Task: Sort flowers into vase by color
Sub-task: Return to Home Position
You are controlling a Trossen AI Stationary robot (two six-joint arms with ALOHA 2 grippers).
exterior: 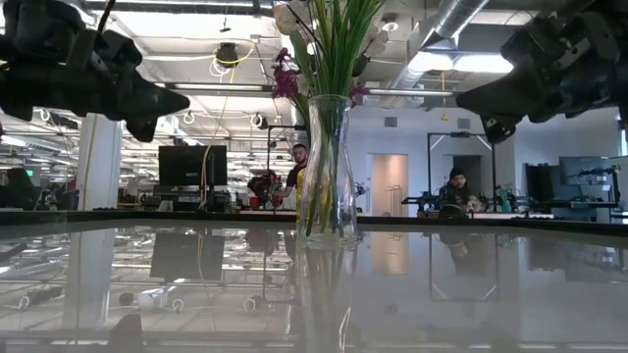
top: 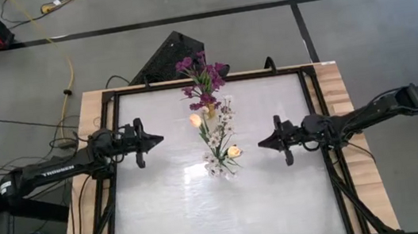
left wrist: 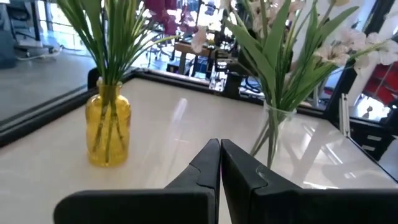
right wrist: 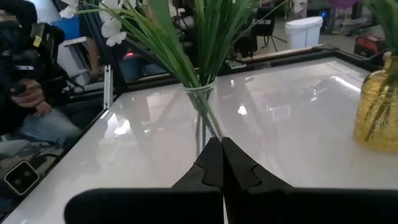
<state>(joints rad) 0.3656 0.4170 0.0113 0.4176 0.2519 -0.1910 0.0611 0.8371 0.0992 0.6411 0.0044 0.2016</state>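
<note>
The fingers (left wrist: 208, 165) of the left gripper (top: 152, 140) are pressed together with nothing between them. This gripper hangs above the left half of the table (top: 164, 210), pointing right toward the vases and well apart from them. In the low view it shows high up on the left (exterior: 182, 100), clear of the tabletop.

In the middle of the table stand two vases. The yellow vase (left wrist: 108, 127) is the farther one and holds the purple sprays (top: 202, 74) on long green stems. The transparent vase (exterior: 327, 167) stands nearer, roughly on the line between the two grippers. It holds the white sprays (top: 225, 127) with peach-cream tulip buds (top: 234, 151) among them. Both vases are upright and stand apart from each other.

The right gripper (top: 264, 142) hangs above the right half of the table, pointing left at the transparent vase and well apart from it. Its fingers (right wrist: 211, 163) are also closed tight on each other and hold nothing. In the low view it shows at the upper right (exterior: 466, 98).

Beyond the far edge of the table, two people (exterior: 456, 186) sit in the room.
</note>
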